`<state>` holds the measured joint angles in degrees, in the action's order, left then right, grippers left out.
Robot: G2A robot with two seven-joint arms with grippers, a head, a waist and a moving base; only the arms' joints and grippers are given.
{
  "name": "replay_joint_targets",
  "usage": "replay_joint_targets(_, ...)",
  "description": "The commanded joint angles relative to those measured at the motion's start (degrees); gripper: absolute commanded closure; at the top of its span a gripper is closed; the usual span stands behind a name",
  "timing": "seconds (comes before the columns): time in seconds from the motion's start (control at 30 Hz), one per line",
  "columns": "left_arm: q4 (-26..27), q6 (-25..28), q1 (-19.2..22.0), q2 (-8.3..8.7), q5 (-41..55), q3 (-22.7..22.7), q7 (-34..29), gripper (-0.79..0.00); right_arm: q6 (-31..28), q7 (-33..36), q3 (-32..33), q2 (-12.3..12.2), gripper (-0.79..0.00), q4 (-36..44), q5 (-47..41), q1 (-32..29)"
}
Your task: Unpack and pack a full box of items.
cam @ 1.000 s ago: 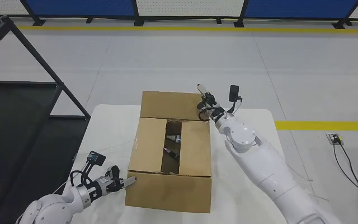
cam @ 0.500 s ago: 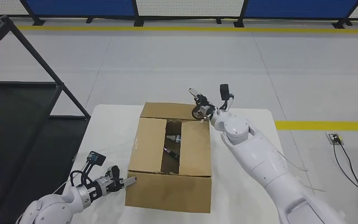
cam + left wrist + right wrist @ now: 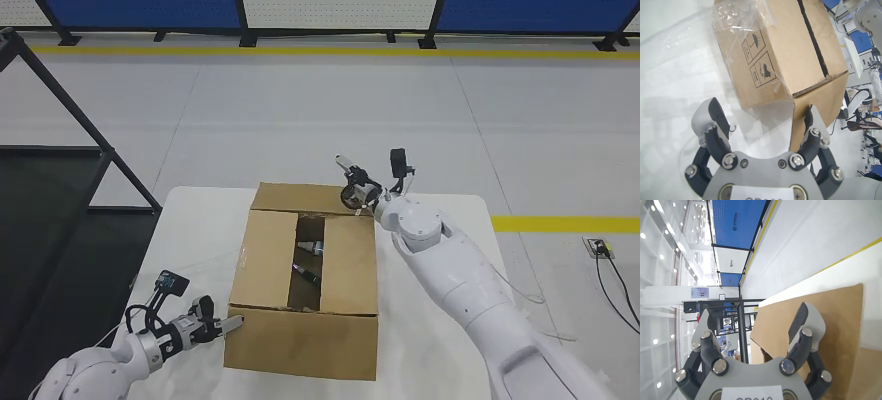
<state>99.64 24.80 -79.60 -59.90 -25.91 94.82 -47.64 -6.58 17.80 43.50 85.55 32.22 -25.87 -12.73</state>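
The cardboard box [image 3: 265, 265] stood in the middle of the white table [image 3: 195, 230]; its two long top flaps lay nearly flat with a gap between them, and dark items [image 3: 308, 268] showed through that gap, too small to identify; the far flap [image 3: 300, 187] was folded outward, away from the robot.

The left gripper [image 3: 222, 326] sat low over the table at the box's near left corner, fingers spread apart and holding nothing. In the left wrist view the box's [image 3: 791, 47] upright corner edge fell between the fingers of that gripper [image 3: 762, 105]; one finger lay close against the near face, the other over bare table beside the wall with printed symbols; loose clear tape [image 3: 734, 22] hung off that wall.

The right gripper [image 3: 348, 178] was at the right end of the far flap, also spread apart and empty. In its own wrist view [image 3: 755, 309] one finger overlapped the cardboard [image 3: 844, 306] and the other stood past its edge; contact could not be told.
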Motion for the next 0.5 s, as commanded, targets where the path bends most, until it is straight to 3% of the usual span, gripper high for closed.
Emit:
replay_joint_targets(0.0,0.3,0.4,-0.4,0.09,-0.7,-0.1,0.8,-0.785,-1.7,3.4,0.6,-0.3,-0.785,1.0,0.0,-0.5)
replay_joint_targets(0.17,0.6,1.3,-1.1,0.33,0.9,0.6,1.9,-0.785,-4.4,13.3,2.3,-1.4,-0.785,6.0,0.4,-2.5)
replay_joint_targets(0.3,0.6,2.1,-1.5,0.70,5.8,3.6,2.2,-0.785,-3.0,20.8,3.2,-2.5,-0.785,11.0,2.5,-4.7)
replay_joint_targets(0.47,-0.7,1.1,-1.4,1.22,10.9,8.5,3.0,-0.785,0.6,22.8,2.7,-3.4,-0.785,16.9,7.6,-8.2)
